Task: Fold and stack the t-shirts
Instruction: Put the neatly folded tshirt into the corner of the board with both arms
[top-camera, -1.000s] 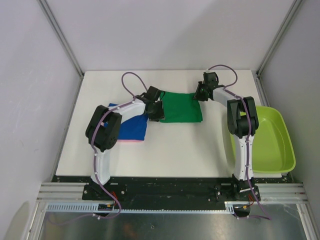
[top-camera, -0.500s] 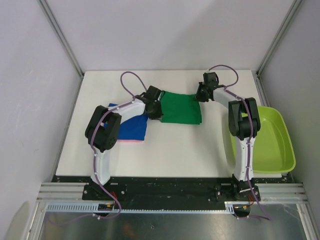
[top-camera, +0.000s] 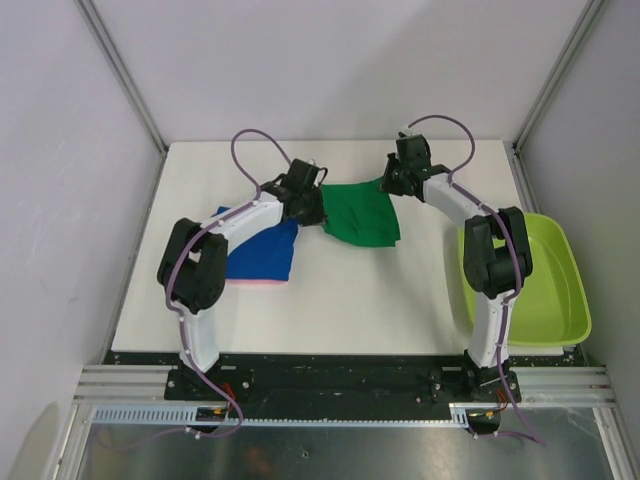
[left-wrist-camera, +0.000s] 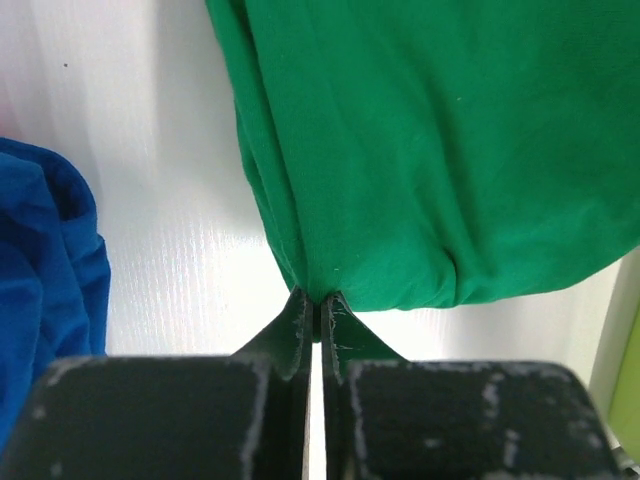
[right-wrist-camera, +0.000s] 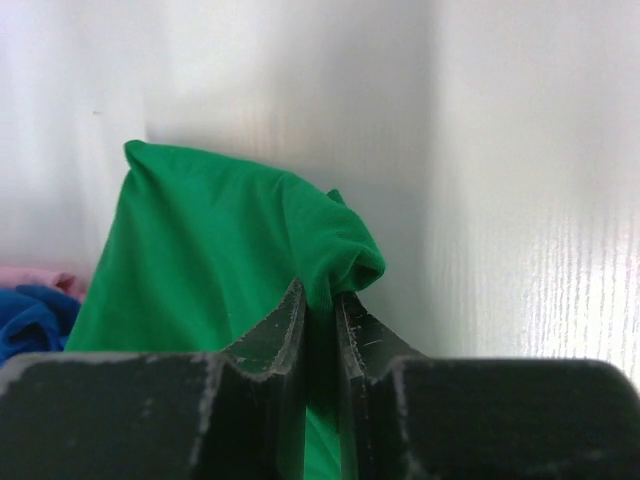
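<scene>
The dark green t-shirt (top-camera: 362, 212) hangs lifted between both arms over the middle of the white table. My left gripper (top-camera: 312, 204) is shut on its left edge; in the left wrist view the gripper (left-wrist-camera: 318, 298) pinches a fold of the green t-shirt (left-wrist-camera: 430, 150). My right gripper (top-camera: 385, 183) is shut on the shirt's far right corner, and in the right wrist view the gripper (right-wrist-camera: 320, 295) clamps a bunch of the green t-shirt (right-wrist-camera: 210, 250). The royal blue t-shirt (top-camera: 258, 254) lies folded at the left, a thin pink edge along its near side.
A lime-green plastic tub (top-camera: 545, 285) sits at the table's right edge beside the right arm. Grey walls close in the table (top-camera: 350, 310) on three sides. Blue cloth (left-wrist-camera: 45, 270) shows at the left of the left wrist view.
My left gripper has shut on the green t-shirt's left edge. Both grippers have risen and moved towards the far side, lifting the shirt so that it now hangs spread out between them.
</scene>
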